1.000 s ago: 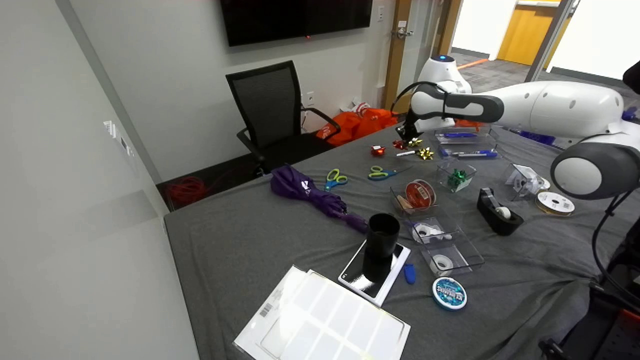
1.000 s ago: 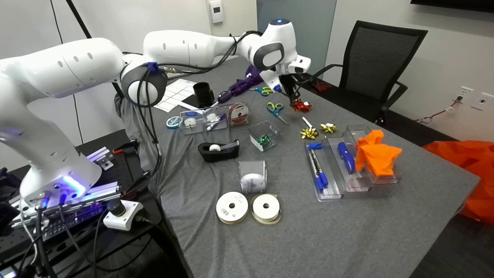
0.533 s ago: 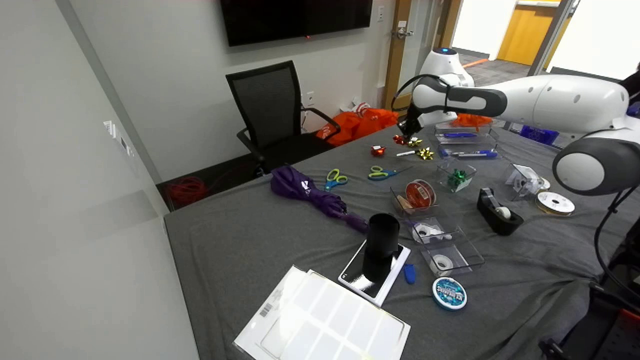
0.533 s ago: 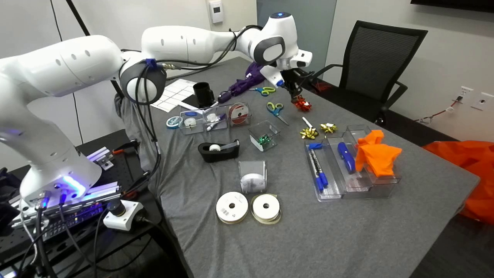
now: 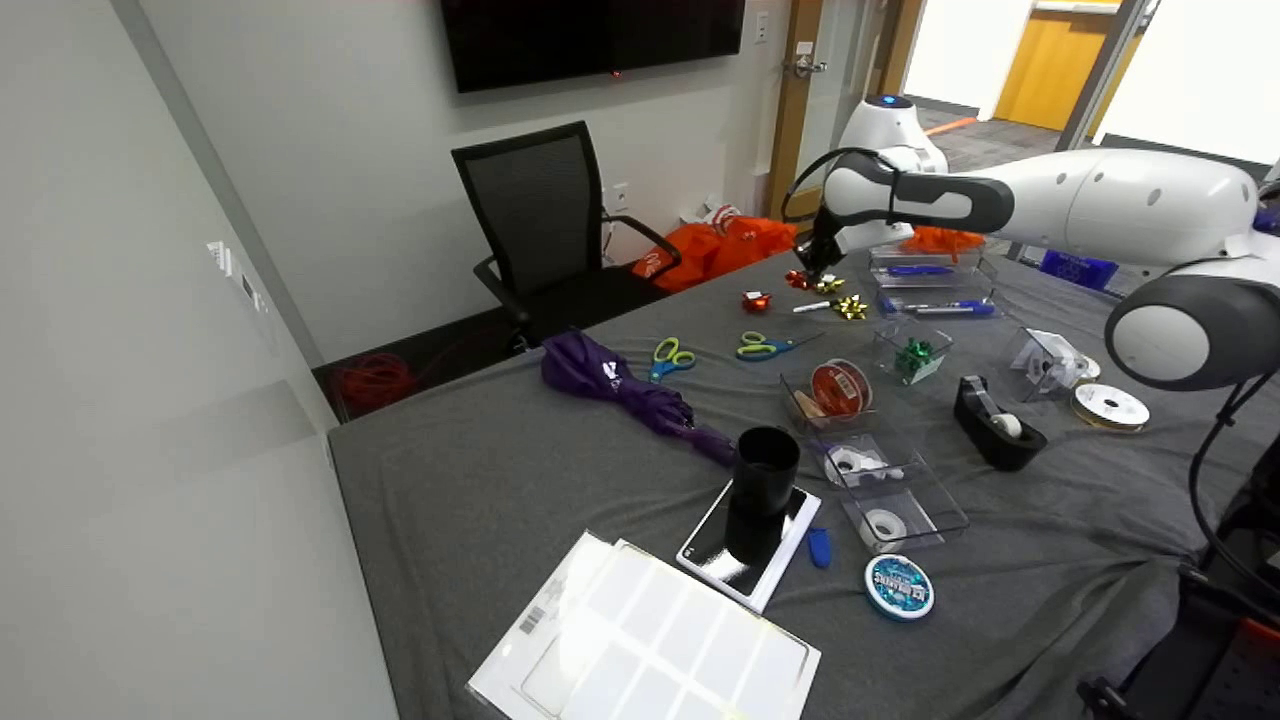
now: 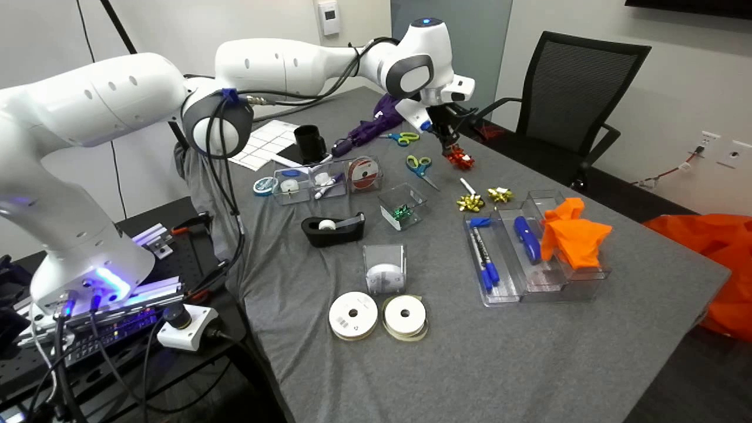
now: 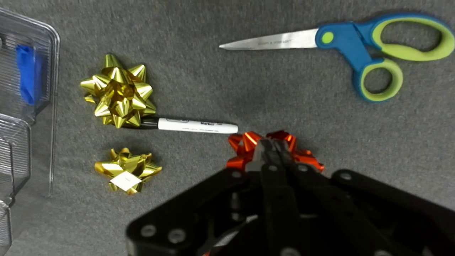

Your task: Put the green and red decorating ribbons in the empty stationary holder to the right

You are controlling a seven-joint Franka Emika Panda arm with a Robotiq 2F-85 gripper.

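Black pincer [image 7: 272, 144], pointing down at a grey-covered table [image 6: 529, 364], its tips pressed together on a shiny red bow [image 7: 249, 140]; foil loops poke out on both sides of them in the wrist view. The grip looks closed near the bow's middle, though the pincer's own body hides the nearer part, and the bow hangs above the cloth, but how far above is hard to tell. Good handling from here would be a straight lift with a firm, gentle pinch, since the loops look springy and could flatten or slip. Next, a carry high enough to clear the white marker [image 7: 197, 126], whose end appears just beside the bow, and the blade of the blue and green scissors [image 7: 343, 37]. The likely goal, seen in both exterior views, is a small clear holder [image 6: 418, 204], well apart from the pincer, where a green bow [image 6: 402, 212] already lies inside. Over it, the bow is best centred, lowered within the walls without brushing the rim, and let go softly beside the green one. In an exterior view, a second red bow [image 5: 757, 302] sits on the table near the pincer but not in its grasp, and probably needs the same trip afterwards.
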